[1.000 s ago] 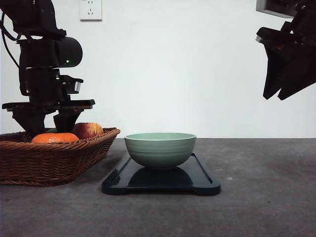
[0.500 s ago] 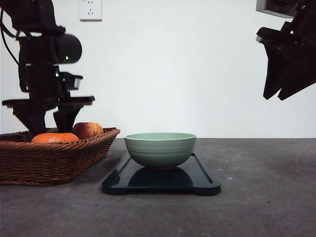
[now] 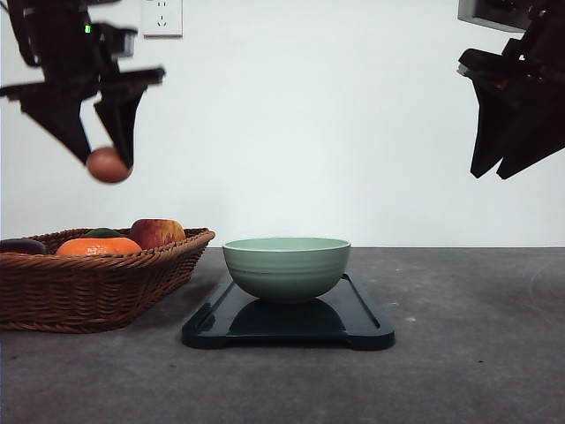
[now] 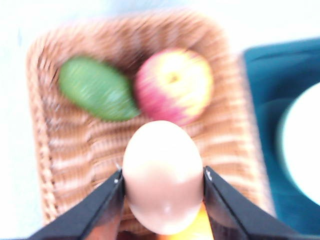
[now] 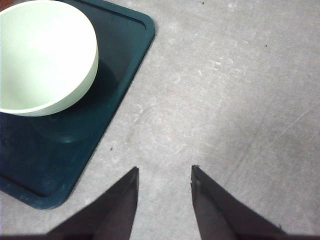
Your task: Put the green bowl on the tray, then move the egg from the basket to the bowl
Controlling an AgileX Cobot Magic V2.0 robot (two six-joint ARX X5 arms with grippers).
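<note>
The pale green bowl stands empty on the dark tray in the middle of the table; the right wrist view also has the bowl and tray. My left gripper hangs high above the wicker basket, shut on a brown egg. In the left wrist view the egg sits between the two fingers, over the basket. My right gripper is raised at the far right, open with nothing in it, its fingertips over bare table.
In the basket lie an apple, an orange, a green fruit and a dark item at its left rim. A wall socket is on the back wall. Grey table lies right of the tray.
My left gripper rose out of the basket, lifting the egg well above it. The right arm, bowl and tray stayed put.
</note>
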